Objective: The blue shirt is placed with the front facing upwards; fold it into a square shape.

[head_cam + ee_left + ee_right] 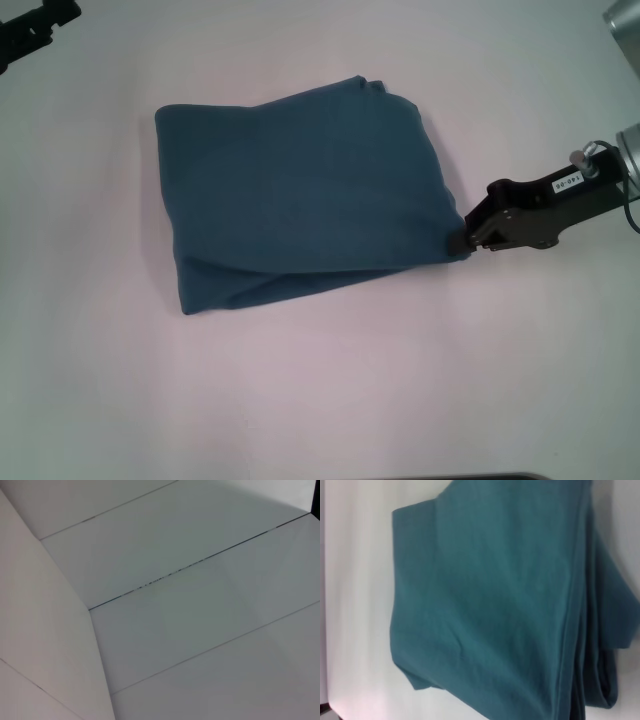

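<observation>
- In the head view, the blue shirt (pixel 300 195) lies folded at the centre of the white table (pixel 320 400) as a roughly square, slightly skewed bundle; no print, collar or label shows on its upper face.
- Your right gripper (pixel 468 238) sits at the shirt's lower-right corner, right of centre in the frame. Its tips touch the cloth edge, but you cannot tell whether they pinch the fabric or merely rest against it.
- Your left gripper (pixel 35 25) is parked in the upper left corner, well apart from the shirt; its finger state cannot be told either.
- The right wrist view shows the blue shirt (pixel 490 605) close up: stacked layers run along one edge, with loose folds bunched at the lower right of that picture.
- The left wrist view shows only pale panels and seams, nothing of the task.
- Judged from the shape, folding looks nearly finished; only tidying seems left.
- Risk: if the tips have caught cloth, pulling the arm away could drag that corner and undo the square.
- Risk: the stacked layers look loose, so a sideways nudge could slide the top layer off and skew the bundle further.
</observation>
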Robot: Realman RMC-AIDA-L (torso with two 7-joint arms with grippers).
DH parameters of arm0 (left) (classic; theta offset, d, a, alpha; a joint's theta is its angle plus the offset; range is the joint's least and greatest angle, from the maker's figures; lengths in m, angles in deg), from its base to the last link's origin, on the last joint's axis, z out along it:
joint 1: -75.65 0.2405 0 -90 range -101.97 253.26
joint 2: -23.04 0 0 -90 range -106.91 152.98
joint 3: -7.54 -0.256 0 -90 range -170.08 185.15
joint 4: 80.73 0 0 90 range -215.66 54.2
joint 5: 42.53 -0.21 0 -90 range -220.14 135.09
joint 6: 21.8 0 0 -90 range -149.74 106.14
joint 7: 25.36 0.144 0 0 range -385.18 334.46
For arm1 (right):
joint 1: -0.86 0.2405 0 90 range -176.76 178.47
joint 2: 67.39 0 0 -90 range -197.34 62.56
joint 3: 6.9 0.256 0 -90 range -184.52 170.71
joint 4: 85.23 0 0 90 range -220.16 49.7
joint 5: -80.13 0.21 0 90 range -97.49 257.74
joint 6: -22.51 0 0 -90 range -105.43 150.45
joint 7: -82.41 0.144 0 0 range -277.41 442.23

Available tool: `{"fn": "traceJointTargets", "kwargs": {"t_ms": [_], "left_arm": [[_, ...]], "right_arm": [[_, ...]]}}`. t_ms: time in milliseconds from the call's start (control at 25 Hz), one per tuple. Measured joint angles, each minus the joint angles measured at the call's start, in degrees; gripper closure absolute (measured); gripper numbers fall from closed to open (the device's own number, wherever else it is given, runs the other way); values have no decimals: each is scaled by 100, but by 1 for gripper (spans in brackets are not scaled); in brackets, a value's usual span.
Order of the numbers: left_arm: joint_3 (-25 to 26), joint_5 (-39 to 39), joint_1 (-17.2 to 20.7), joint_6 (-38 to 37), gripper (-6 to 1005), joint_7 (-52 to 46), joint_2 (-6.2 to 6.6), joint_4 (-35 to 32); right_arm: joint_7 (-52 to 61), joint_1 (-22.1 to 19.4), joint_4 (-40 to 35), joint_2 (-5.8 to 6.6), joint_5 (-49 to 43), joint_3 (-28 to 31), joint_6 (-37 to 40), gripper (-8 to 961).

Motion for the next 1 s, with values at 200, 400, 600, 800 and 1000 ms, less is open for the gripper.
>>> {"fn": "traceJointTargets", "kwargs": {"t_ms": [200,400,600,800,1000], "left_arm": [[29,0,26,-21,214,6,-9,0],[29,-1,51,-23,213,12,-12,0],[34,-2,64,-23,213,14,-13,0],[37,-2,65,-32,213,15,-13,0],[43,-2,58,-38,214,-43,-3,0]], "right_arm": [[61,-93,3,30,-43,53,-66,933],[75,-147,2,69,-45,62,-106,932],[74,-245,-76,227,-44,66,-75,753],[-117,-535,-689,436,234,705,-59,520],[-1471,-889,-1215,449,1656,1489,211,456]]}}
